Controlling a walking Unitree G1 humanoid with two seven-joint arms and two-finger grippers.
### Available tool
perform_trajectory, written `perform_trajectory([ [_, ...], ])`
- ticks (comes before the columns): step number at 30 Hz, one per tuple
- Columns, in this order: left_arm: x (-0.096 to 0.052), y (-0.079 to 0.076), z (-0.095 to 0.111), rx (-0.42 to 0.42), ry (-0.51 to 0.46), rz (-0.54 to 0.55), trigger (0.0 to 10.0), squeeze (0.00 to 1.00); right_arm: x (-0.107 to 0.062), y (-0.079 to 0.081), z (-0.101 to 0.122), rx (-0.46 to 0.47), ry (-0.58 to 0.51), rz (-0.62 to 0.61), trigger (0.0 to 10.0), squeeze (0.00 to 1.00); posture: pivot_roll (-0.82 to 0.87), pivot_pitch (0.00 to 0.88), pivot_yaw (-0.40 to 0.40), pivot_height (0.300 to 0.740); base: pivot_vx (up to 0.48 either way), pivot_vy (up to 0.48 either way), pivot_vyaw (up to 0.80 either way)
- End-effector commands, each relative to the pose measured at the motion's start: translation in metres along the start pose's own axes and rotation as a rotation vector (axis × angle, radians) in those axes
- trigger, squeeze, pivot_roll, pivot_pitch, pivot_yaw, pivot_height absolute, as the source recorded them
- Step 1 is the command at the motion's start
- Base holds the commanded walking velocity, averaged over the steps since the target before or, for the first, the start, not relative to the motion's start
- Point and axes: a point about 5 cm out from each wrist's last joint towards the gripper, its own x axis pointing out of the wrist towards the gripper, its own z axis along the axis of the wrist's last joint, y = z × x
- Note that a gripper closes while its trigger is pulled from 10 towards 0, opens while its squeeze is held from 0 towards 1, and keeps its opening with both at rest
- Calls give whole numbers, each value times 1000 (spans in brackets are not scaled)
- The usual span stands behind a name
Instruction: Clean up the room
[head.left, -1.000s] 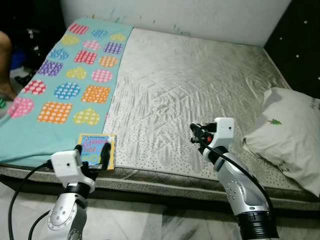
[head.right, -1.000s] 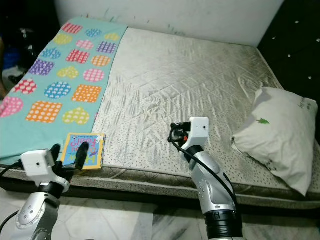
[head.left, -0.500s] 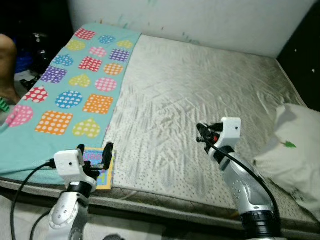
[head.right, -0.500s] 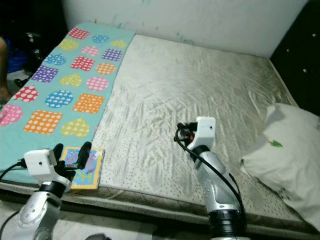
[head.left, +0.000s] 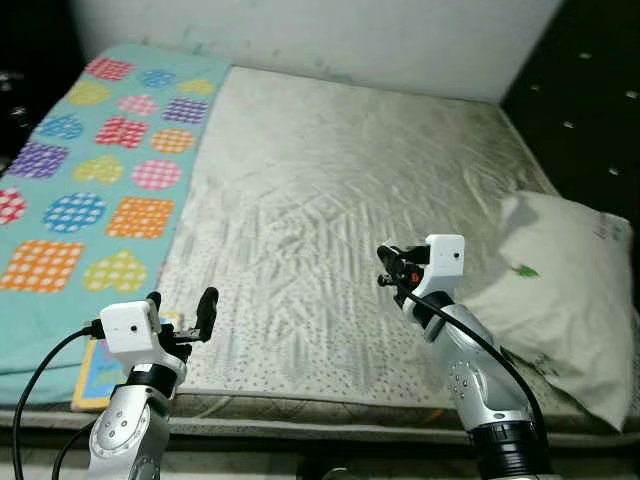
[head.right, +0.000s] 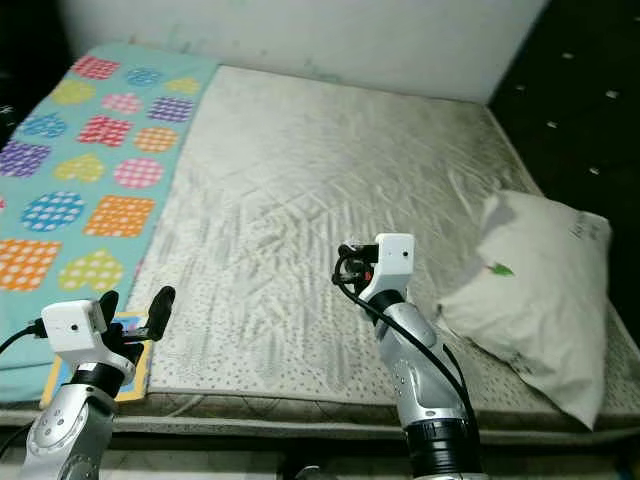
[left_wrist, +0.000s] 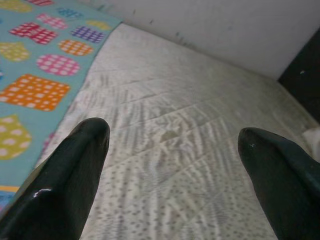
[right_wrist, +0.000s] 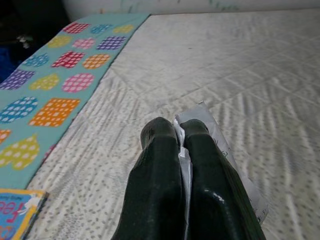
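Note:
My right gripper (head.left: 384, 266) hovers over the middle of the grey quilted mattress (head.left: 330, 170). It is shut on a thin silvery sheet (right_wrist: 220, 150), whose edge is pinched between the fingers (right_wrist: 160, 150). My left gripper (head.left: 180, 304) stands open over the mattress's near edge, with nothing between its fingertips (left_wrist: 80, 165). A colourful children's book (head.left: 92, 378) lies flat at the near left corner of the bed, below and left of the left gripper and partly hidden by that arm. The book (right_wrist: 15, 212) also shows in the right wrist view.
A teal blanket (head.left: 90, 150) with coloured hearts, circles and squares covers the left strip of the bed. A white pillow (head.left: 560, 290) lies at the right edge. A dark padded headboard (head.left: 590, 90) stands to the right, and a white wall behind.
The camera has swung right, so the whole scene has shifted left. The left gripper, which was over the book, now sits to the book's right. The right gripper keeps its hold.

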Motion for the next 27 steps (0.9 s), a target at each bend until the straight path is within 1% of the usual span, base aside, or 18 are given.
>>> perform_trajectory([
  [1,-3,3,-2,-6,11,9,10000,0,0,-2,-1,-2,3,-13,10000,0,63,121,-119,740,0,454,0],
  [19,-2,4,-2,-26,3,23,10000,0,0,-3,-3,-17,12,-3,10000,0,58,128,-124,740,0,476,0],
  [27,-2,3,0,-42,-11,11,10000,0,0,-2,-4,-25,16,5,10000,0,54,127,-124,740,0,0,0],
])
